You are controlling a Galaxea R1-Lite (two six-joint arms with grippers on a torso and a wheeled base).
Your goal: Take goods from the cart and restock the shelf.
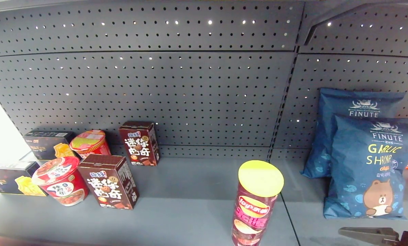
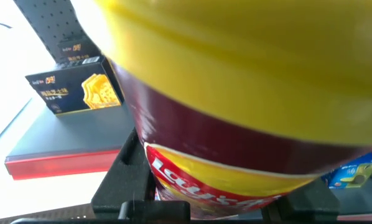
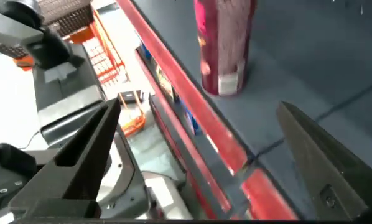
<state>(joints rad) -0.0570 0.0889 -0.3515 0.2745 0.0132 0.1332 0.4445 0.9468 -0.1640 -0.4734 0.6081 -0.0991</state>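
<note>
A tall maroon chips can (image 1: 256, 205) with a yellow lid stands upright near the front edge of the grey shelf (image 1: 190, 191), about mid-width. In the left wrist view a second chips can (image 2: 236, 124) looms very close, and my left gripper (image 2: 211, 194) is shut on its lower part, a black finger (image 2: 127, 180) on each side. My right gripper (image 3: 198, 109) is open with nothing between its fingers, hovering at the shelf's red front edge, right of the chips can (image 3: 226, 43). One right finger (image 1: 367, 235) pokes in low on the right.
On the shelf's left are two brown chocolate boxes (image 1: 110, 181), two red cup noodles (image 1: 60, 181) and two black boxes (image 1: 12, 177). Two blue snack bags (image 1: 367, 171) lean at the right. An orange cart (image 3: 105, 56) stands on the floor below.
</note>
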